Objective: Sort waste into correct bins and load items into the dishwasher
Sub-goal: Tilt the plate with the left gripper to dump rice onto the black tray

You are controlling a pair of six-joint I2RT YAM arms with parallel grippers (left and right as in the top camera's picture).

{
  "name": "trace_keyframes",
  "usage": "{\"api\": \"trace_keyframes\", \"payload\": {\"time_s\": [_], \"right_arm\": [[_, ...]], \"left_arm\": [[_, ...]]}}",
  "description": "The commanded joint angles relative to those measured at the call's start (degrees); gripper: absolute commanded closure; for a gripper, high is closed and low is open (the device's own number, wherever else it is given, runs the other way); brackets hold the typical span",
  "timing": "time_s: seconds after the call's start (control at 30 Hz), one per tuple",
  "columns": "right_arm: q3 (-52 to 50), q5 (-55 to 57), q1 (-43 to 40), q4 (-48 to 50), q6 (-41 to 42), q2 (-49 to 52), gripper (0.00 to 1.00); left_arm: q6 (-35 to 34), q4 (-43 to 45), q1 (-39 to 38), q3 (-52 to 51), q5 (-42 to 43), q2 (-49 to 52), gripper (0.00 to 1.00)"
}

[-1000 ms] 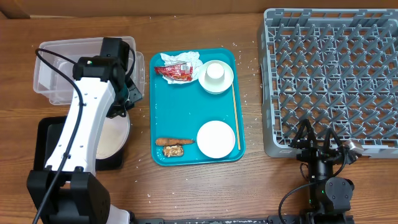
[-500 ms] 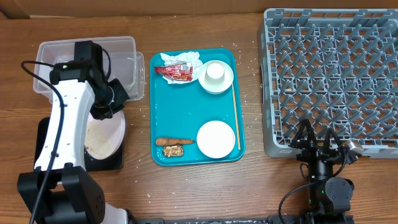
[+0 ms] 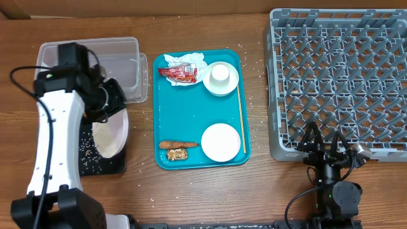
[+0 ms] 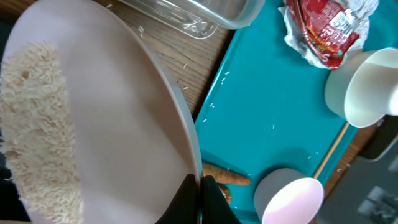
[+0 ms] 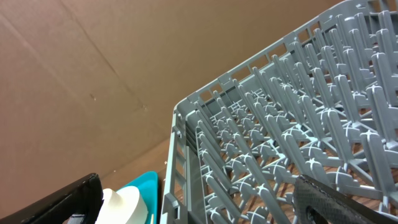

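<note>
My left gripper [image 3: 109, 107] is shut on the rim of the flat white plate [image 3: 110, 132], which it holds tilted over the shallow black tray [image 3: 95, 164]. In the left wrist view the fingertips [image 4: 200, 186] pinch the plate [image 4: 118, 106], and loose rice [image 4: 37, 130] clings to its lower side. More rice [image 3: 86, 149] lies scattered on the black tray. The clear tub [image 3: 124, 60] stands just behind. The red wrapper [image 3: 180, 74], white napkin [image 3: 186, 60], carrot stick [image 3: 178, 144] and brown chunk [image 3: 178, 154] lie on the teal tray [image 3: 191, 108]. My right gripper [image 3: 327, 149] rests open in front of the grey rack [image 3: 340, 76].
On the teal tray a small cup [image 3: 220, 74] sits upside down in a bowl, a second bowl [image 3: 221, 141] is at the front right, and a thin wooden stick [image 3: 240, 121] lies along the right edge. Rice grains dot the table near the rack.
My left arm has swung left and tipped the plate further over the black tray. Rice has slid off the plate onto that tray. The right arm has stayed still.
</note>
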Motion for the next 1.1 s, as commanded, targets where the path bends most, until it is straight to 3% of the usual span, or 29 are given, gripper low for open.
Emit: {"api": "trace_keyframes", "payload": {"time_s": [0.0,0.67,1.0,1.03,1.07], "right_arm": [[-0.59,-0.09,0.28,0.31,-0.63,-0.50,0.00],[-0.59,-0.09,0.28,0.31,-0.63,-0.50,0.00],[-0.59,-0.09,0.28,0.31,-0.63,-0.50,0.00],[-0.59,-0.09,0.28,0.31,-0.63,-0.50,0.00],[-0.59,-0.09,0.28,0.31,-0.63,-0.50,0.00]], "left_arm": [[3.87,-1.18,3.96,-0.15,7.13,-1.33,0.96],[13.90,-4.17,18.60,-0.28,28.02,-0.55,0.96],[15.63,-6.45,23.47,-0.33,29.53,0.31,0.96],[19.34,-9.31,25.35,-0.33,34.69,0.31,0.96],[19.21,-8.70,25.88,-0.33,34.75,0.31,0.96]]}}
